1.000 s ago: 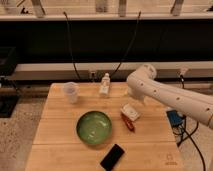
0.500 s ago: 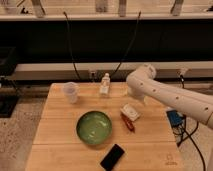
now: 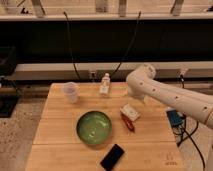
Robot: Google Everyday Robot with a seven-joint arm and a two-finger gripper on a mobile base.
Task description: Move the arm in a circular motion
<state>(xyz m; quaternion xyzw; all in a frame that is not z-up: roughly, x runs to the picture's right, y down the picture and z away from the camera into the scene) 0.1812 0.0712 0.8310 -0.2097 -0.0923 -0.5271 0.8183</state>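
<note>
The arm (image 3: 170, 97) is large, glossy and white with small dark dots. It reaches in from the lower right and ends in a bulbous joint (image 3: 141, 79) over the back right of the wooden table (image 3: 55, 135). The gripper (image 3: 131, 101) hangs below that joint, well above a small white block (image 3: 130, 112) with a red item (image 3: 128, 123) beside it. It holds nothing that I can see.
A green bowl (image 3: 94, 128) sits in the middle of the table, with a black phone (image 3: 112, 156) at the front edge. A clear cup (image 3: 71, 92) and a small bottle (image 3: 104, 84) stand at the back. Black cables (image 3: 72, 50) hang behind. A blue box (image 3: 174, 119) is right of the table.
</note>
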